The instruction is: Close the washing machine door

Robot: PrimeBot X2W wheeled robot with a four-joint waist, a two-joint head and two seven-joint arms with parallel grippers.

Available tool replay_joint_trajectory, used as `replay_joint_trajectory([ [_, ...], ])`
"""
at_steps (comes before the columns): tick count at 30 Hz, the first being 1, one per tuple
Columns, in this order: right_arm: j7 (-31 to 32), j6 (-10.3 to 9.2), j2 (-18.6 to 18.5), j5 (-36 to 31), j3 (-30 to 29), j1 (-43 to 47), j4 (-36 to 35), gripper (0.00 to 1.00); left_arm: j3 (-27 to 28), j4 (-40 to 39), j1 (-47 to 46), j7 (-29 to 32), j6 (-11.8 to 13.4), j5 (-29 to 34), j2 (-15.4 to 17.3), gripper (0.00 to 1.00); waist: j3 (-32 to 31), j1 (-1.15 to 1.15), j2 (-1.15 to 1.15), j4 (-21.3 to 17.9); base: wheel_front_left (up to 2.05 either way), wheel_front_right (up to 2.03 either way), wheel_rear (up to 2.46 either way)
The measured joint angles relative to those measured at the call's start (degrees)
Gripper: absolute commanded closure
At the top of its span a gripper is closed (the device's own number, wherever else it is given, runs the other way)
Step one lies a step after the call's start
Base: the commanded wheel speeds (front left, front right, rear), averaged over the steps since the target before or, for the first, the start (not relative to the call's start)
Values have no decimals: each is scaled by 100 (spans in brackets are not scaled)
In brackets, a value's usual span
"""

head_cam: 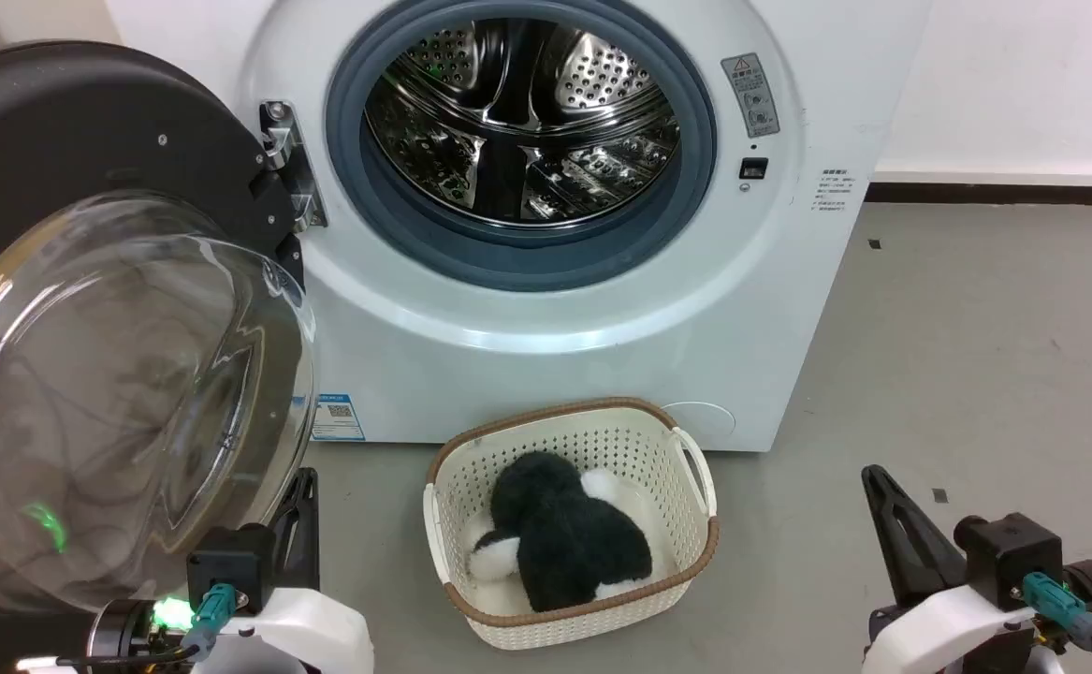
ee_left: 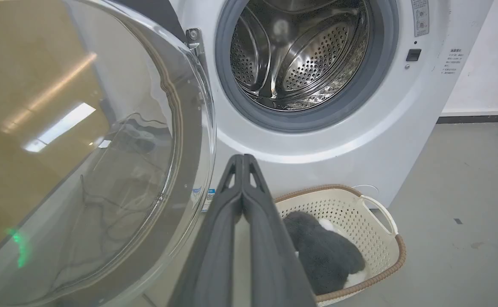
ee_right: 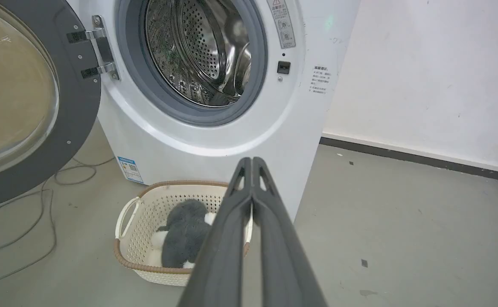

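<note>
Washing machine door hangs wide open on its hinge, close to the left of the left fingers. These are pressed together and hold nothing. Right fingers are likewise pressed together and empty. Washing machine stands ahead of both, drum exposed. Basket sits on the floor between them.

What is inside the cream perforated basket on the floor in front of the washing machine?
A fluffy black-and-white plush item lies inside the cream perforated plastic basket, covering most of its bottom. Anything that may lie beneath the plush is hidden.
</note>
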Motion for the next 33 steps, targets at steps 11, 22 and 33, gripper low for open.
replay_joint_trajectory([
  [11, 0, 0, 0, 0, 0, 0, 0, 100, 0, 0, 0, 0, 0, 0, -1, 100, 0, 0, 0, 0, 0, 0, 0],
  [22, 0, 0, 0, 0, 0, 0, 0, 100, 0, 0, 0, 0, 0, 0, -1, 100, 0, 0, 0, 0, 0, 0, 0],
  [33, 0, 0, 0, 1, 0, 1, 0, 0, 0, 1, 0, 0, 0, -1, -1, 0, 0, 0, 0, 0, 0, 0, 0],
])
